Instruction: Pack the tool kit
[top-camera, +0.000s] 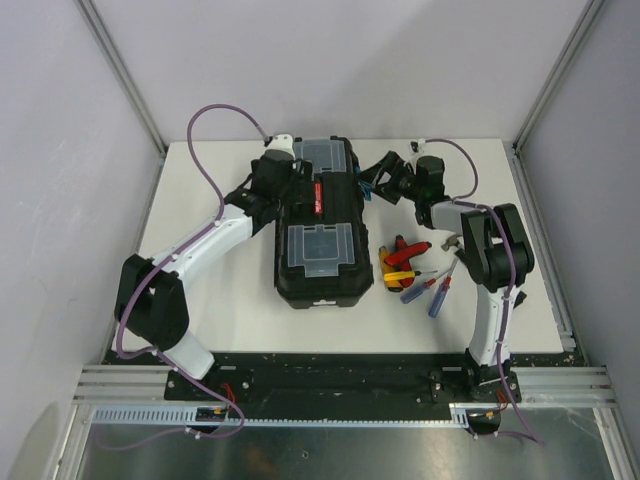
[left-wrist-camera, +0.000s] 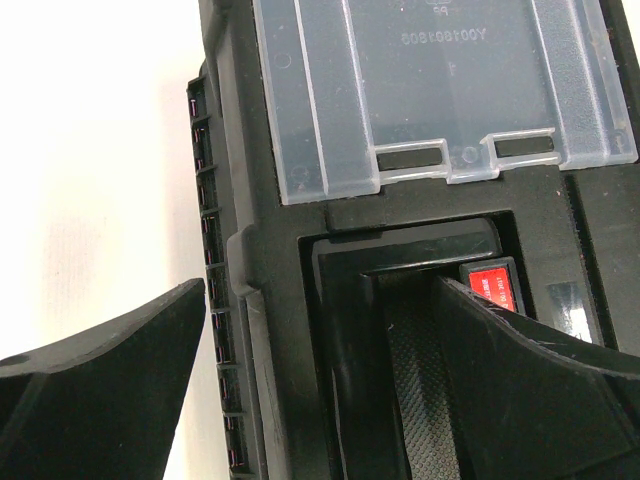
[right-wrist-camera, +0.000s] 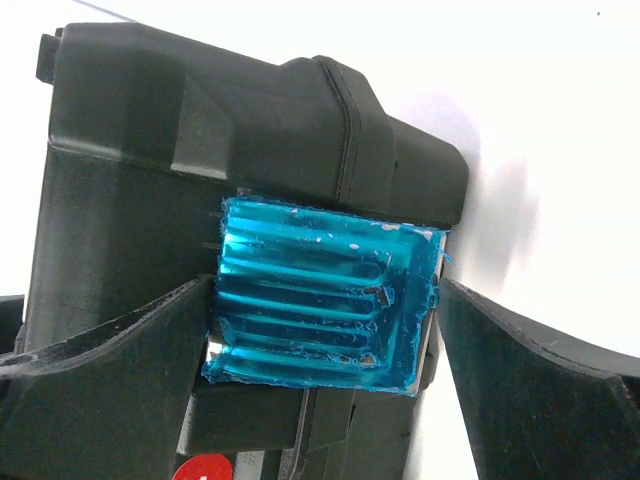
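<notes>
As it lies, toolbox runs lengthwise — near-to-far.

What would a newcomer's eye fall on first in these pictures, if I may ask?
The large black toolbox in the middle of the white table draws the eye first, with both arms reaching to its far end. Next come the bright blue latch on its side, framed by the open right fingers, and the pile of coloured screwdrivers lying to the toolbox's right.
</notes>
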